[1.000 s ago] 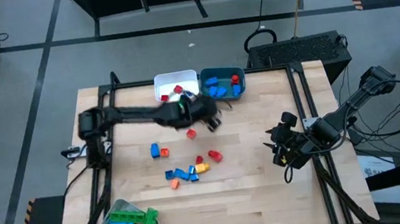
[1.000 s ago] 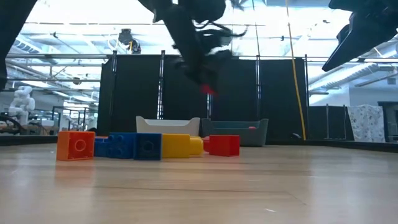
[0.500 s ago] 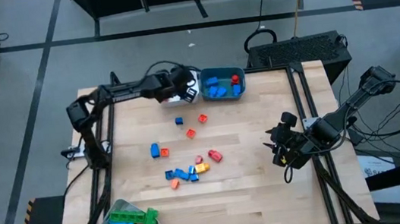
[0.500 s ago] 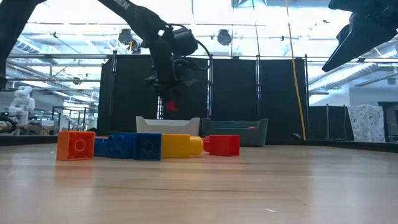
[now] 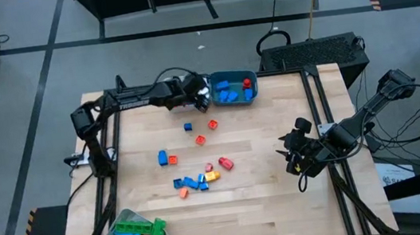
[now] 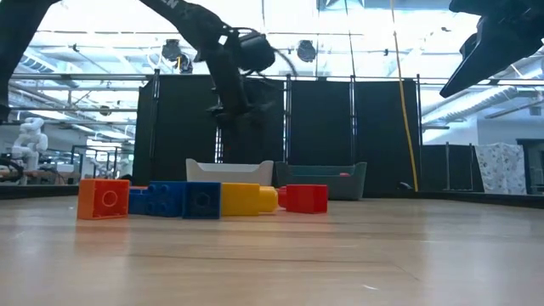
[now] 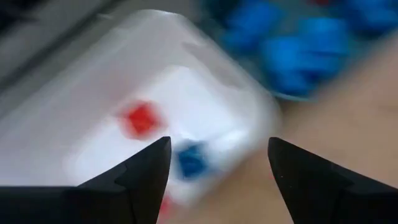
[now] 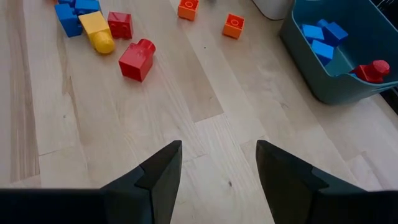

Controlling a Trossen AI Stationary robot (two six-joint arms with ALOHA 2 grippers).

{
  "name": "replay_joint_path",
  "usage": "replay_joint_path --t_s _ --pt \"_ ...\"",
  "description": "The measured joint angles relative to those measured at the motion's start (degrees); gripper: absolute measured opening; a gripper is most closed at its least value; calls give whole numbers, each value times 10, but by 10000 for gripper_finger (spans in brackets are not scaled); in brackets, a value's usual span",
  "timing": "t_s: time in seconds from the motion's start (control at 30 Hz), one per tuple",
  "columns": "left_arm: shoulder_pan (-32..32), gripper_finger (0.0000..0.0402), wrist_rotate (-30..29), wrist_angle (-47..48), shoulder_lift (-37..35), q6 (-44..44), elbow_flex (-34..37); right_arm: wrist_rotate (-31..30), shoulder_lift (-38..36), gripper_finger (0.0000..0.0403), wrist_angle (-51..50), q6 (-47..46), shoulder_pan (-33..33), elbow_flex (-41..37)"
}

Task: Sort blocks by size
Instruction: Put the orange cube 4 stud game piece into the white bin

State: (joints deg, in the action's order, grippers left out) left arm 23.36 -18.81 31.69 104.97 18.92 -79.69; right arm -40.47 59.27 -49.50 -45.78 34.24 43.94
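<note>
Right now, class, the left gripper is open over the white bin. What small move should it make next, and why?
Probably lift the left gripper clear of the white bin and swing toward the loose blocks on the table. Its fingers stand apart with nothing between them, small red and blue pieces lie in the bin beneath, and several blocks remain unsorted. The right gripper waits at the table's right edge.

The left gripper (image 5: 201,96), having swung from mid-table to the white bin (image 7: 124,93), is hanging over it with fingers now apart and empty; the red block it was carrying is gone from its grip.
</note>
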Motion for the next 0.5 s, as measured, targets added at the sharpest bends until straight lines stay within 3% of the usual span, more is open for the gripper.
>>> replay_joint_path --t_s 0.1,0.2,0.5 --pt "-36 270 51 -3 0 20 -1 0 0 192 0 0 0 0" --pt "-79 270 47 -3 0 47 -1 0 0 192 0 0 0 0" --pt "-158 271 -70 -18 7 112 4 0 0 192 0 0 0 0"
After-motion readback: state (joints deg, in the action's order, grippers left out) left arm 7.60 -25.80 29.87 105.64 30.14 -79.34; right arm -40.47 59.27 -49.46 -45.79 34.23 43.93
